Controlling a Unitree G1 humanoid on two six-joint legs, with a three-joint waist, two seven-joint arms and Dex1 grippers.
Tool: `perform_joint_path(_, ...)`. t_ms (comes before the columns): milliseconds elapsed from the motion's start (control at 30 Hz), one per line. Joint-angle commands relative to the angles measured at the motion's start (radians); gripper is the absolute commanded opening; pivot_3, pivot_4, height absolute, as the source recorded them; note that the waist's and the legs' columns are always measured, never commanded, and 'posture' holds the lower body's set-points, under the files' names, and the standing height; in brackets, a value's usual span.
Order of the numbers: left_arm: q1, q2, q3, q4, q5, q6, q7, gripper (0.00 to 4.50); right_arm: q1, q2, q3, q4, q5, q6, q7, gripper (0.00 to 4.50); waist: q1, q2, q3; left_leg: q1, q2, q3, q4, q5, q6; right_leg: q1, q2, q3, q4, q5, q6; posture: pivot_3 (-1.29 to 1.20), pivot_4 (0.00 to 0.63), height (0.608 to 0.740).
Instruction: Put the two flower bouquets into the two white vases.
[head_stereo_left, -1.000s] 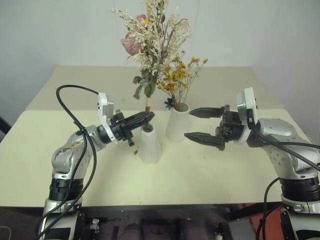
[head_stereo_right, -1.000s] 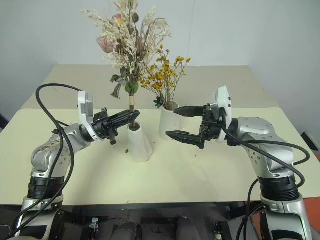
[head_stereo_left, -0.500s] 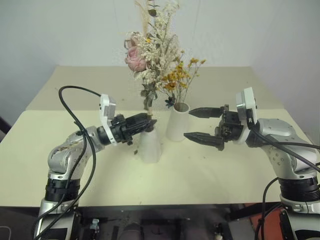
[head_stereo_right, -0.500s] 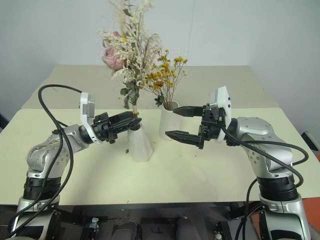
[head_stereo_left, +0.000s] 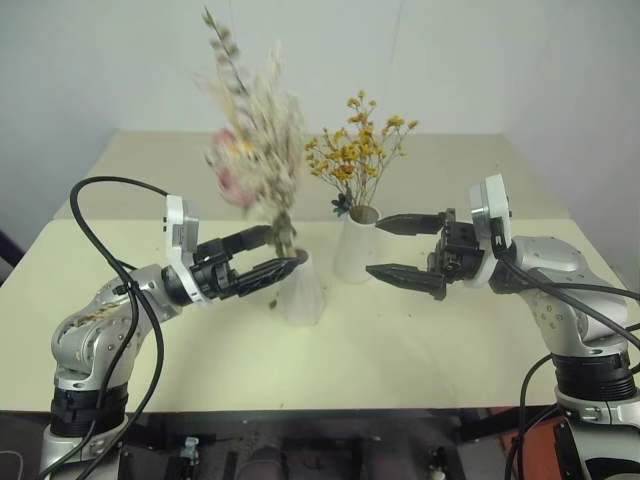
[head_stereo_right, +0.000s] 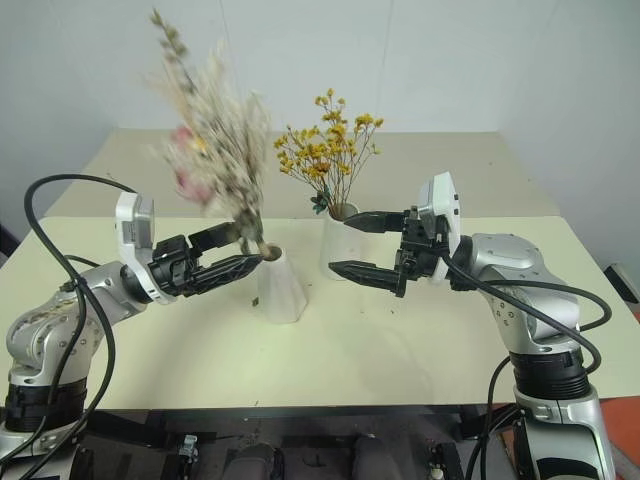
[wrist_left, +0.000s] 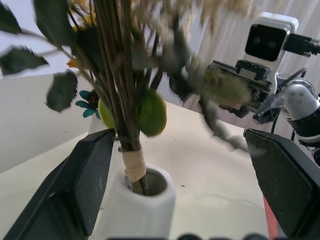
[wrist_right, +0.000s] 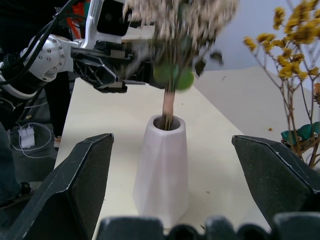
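Cream table (head_stereo_left: 400, 340), left gripper (head_stereo_left: 262, 254) open, still around cream bouquet's stems

The nearer table (head_stereo_left: 330, 360) has a pale cream-yellow top, matte and plain, and its front edge runs across the lower part of both eye views. Behind it stands a second table (head_stereo_left: 450, 165) of the same colour, a little duller, with its front edge touching or very close to the first one, so that a thin seam goes between them. The back wall (head_stereo_left: 120, 60) is white and bare. On the right a side wall (head_stereo_left: 590, 100) meets it in a soft corner. The light is even and diffuse. Under the front table edge the floor (head_stereo_left: 330, 455) is dark, and details there are hard to tell.
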Motion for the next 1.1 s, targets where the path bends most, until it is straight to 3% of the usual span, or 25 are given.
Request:
perform_joint_path(33,0.022,0.034,0.028,-0.051,-0.02,0.009,0.006,4.48,-0.026,0.002,-0.008,-0.01,0.0,-0.027,0.008,4.5,0.0,0.0,0.0,0.0,0.0,0.0,0.0,0.0,0.0,0.0,0.0,0.0,0.0,0.0,0.0,0.0,0.15,0.74)
perform_joint_path(267,0.133,0.126,0.1,-0.086,-0.021,0.008,-0.001,4.48,-0.018,-0.006,-0.011,-0.011,-0.008,-0.026,0.01,4.5,-0.003,0.0,0.0,0.0,0.001,0.0,0.0,0.0,0.0,0.0,0.0,0.0,0.0,0.0,0.0,0.0,0.15,0.74)
perform_joint_path(667,0.279,0.377,0.317,-0.112,0.036,-0.103,-0.205,4.48,0.035,-0.06,-0.053,0.004,-0.016,-0.023,0.021,4.5,0.002,0.0,0.0,0.0,0.001,0.001,0.0,0.0,0.0,-0.001,0.0,-0.001,-0.001,-0.001,-0.001,0.0,0.15,0.74)
perform_joint_path(900,0.296,0.458,0.437,-0.085,0.04,-0.113,-0.267,4.48,0.102,-0.152,-0.131,0.029,-0.018,-0.022,0.02,4.5,0.002,0.0,0.0,0.0,0.001,0.001,0.0,0.0,0.0,-0.001,0.0,-0.001,-0.001,-0.002,-0.002,0.0,0.15,0.74)
perform_joint_path(1100,0.293,0.458,0.45,-0.077,0.033,-0.106,-0.268,4.48,0.124,-0.196,-0.156,0.05,-0.03,-0.031,0.032,4.5,-0.002,0.0,0.0,0.001,0.002,0.002,0.0,0.0,0.0,-0.001,0.0,0.0,-0.001,-0.002,-0.002,0.0,0.15,0.74)
